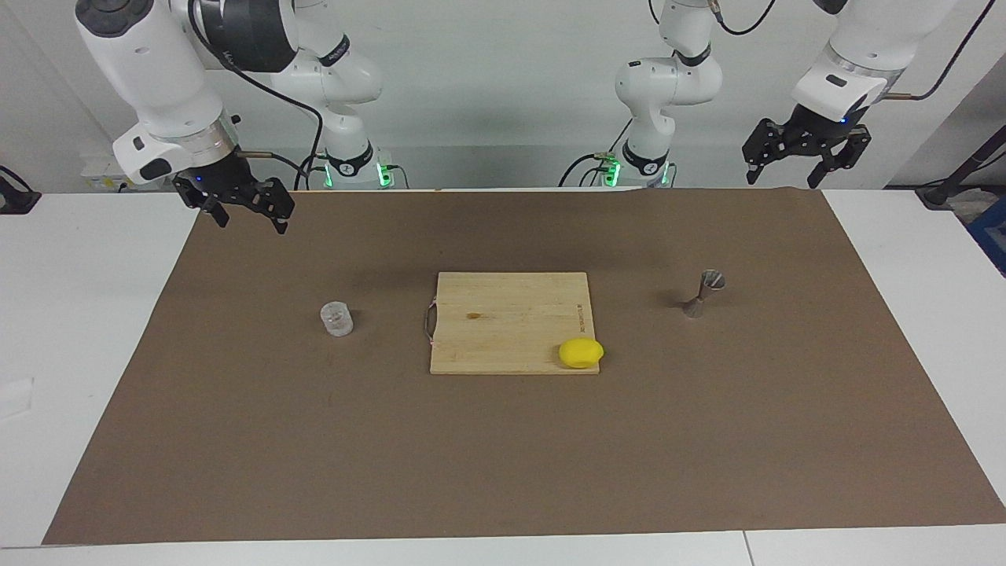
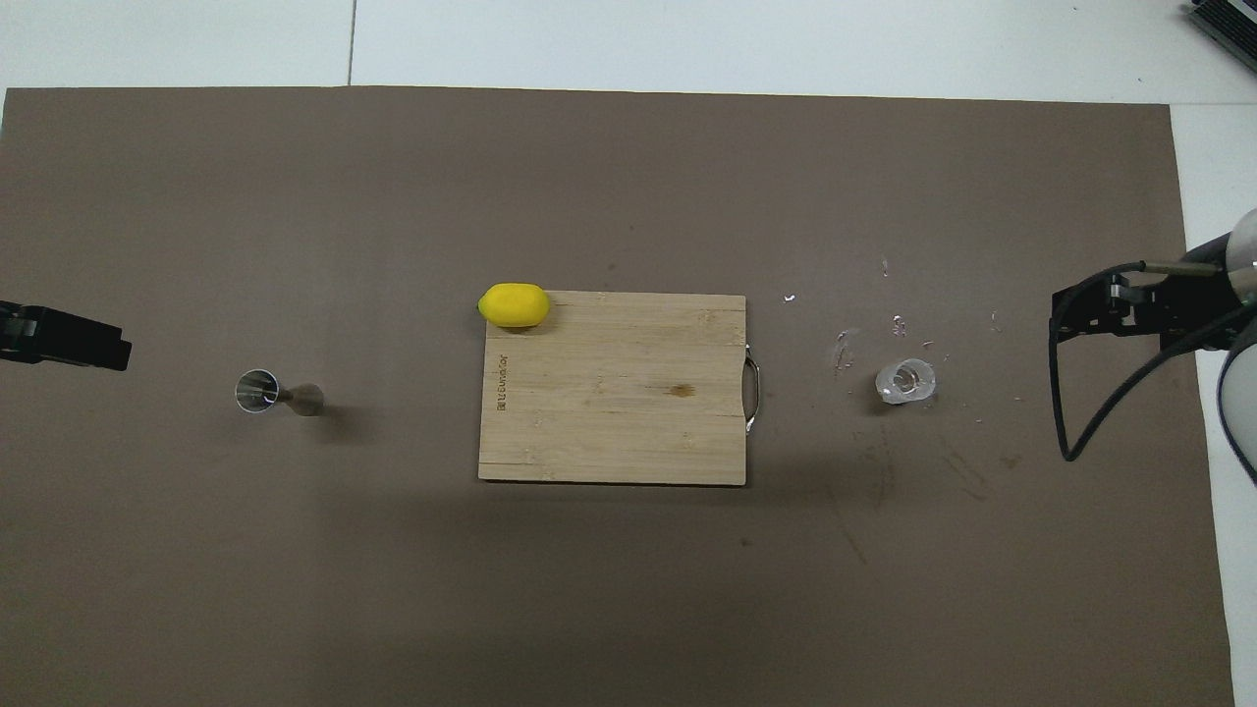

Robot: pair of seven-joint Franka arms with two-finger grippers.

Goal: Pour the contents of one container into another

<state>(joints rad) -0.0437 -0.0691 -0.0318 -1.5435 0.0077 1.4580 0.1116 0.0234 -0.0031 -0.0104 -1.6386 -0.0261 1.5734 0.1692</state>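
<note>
The clear glass cup [image 1: 337, 318] [image 2: 905, 381] stands upright on the brown mat toward the right arm's end. The metal jigger [image 1: 705, 292] [image 2: 278, 394] stands upright toward the left arm's end. My right gripper [image 1: 250, 218] [image 2: 1092, 304] hangs open and empty in the air over the mat's edge by its own base, well apart from the cup. My left gripper [image 1: 786, 174] [image 2: 69, 339] is raised by its own base, open and empty, far from the jigger. Whether the cup holds anything does not show.
A wooden cutting board [image 1: 503, 314] [image 2: 614, 412] lies on the brown mat [image 1: 503, 456] between the cup and the jigger. A yellow lemon [image 1: 581, 353] [image 2: 514, 305] rests at the board's corner farther from the robots, toward the left arm's end.
</note>
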